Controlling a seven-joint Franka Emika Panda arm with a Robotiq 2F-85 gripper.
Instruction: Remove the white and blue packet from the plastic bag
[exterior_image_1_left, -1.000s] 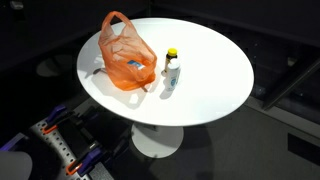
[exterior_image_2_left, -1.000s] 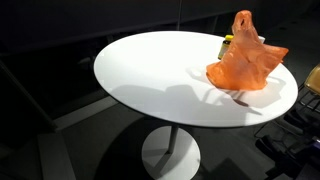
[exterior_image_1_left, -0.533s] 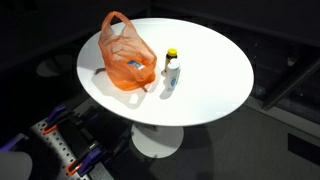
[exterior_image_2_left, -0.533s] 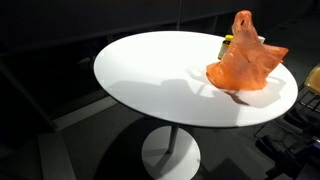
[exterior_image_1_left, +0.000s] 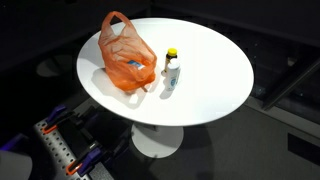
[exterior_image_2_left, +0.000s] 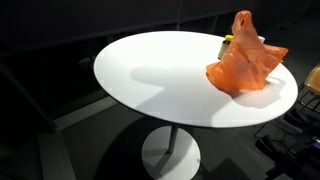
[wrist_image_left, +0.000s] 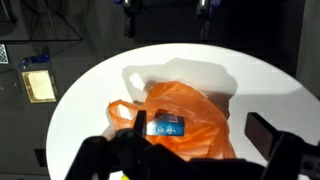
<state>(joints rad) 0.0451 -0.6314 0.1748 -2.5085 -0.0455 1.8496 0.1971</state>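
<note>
Packet in the bag, pincer empty above it

In the wrist view the gripper (wrist_image_left: 180, 152) hangs over the round white table (wrist_image_left: 95, 90) with its fingers spread wide and nothing between them. The white and blue packet (wrist_image_left: 166, 126) lies inside the orange plastic bag (wrist_image_left: 190, 115), seen through its open mouth. In an exterior view the bag (exterior_image_1_left: 125, 55) sits toward the tabletop's 9 o'clock edge, with a small yellow-capped bottle (exterior_image_1_left: 172, 70) just beside it at 3 o'clock.

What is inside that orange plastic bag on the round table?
Through the open mouth of the orange plastic bag, the wrist view shows a white and blue packet. The orange plastic hides whatever else may lie below or beside it.
</note>
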